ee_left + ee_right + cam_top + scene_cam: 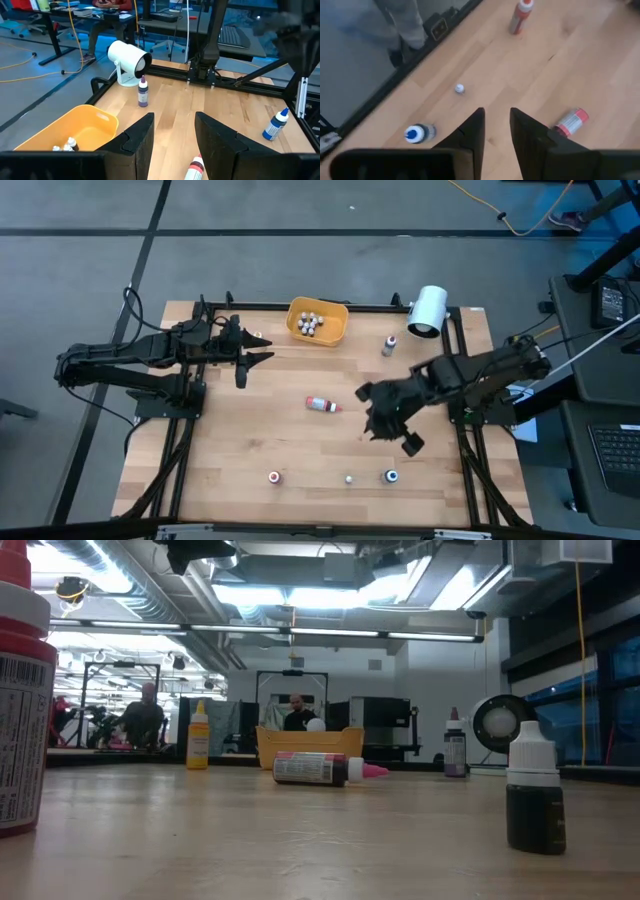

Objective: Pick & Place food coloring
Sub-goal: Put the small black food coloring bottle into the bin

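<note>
Several tiny food coloring bottles lie in the orange bowl (318, 322) at the far edge. Others are loose on the wood. A pink-capped one (322, 404) lies on its side at mid-table. A purple-topped one (388, 345) stands near the white cylinder. Three stand along the near edge: a red-topped (274, 476), a white-topped (349, 478) and a blue-topped one (391, 476). My right gripper (385, 432) hangs open above bare wood right of the pink-capped bottle (572, 122), holding nothing. My left gripper (265, 350) waits open left of the bowl (75, 132).
A big white cylinder (428, 310) lies at the far right corner. A black frame (400, 307) runs along the table's edges. In the low view a yellow bottle (198, 735) stands at the far left. People sit in the room beyond the table.
</note>
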Available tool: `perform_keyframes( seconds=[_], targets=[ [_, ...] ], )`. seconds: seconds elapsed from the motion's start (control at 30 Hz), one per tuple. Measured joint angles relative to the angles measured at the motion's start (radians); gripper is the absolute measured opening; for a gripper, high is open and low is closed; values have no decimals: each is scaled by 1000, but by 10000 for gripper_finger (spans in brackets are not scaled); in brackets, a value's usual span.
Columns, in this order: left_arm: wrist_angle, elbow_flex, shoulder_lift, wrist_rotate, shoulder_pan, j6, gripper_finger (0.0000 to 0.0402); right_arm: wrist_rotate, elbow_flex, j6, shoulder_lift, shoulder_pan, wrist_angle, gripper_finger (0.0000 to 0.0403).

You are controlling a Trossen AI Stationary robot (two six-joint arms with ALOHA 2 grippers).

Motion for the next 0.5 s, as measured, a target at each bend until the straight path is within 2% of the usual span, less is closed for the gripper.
perform_keyframes(
  seconds=[0.2, 0.5],
  targets=[
    [0, 0, 0, 0, 0, 0, 139, 52, 0, 4, 71, 60, -5, 93],
    [0, 0, 0, 0, 0, 0, 139, 45, 0, 41, 214, 158, 1, 94]
  ],
)
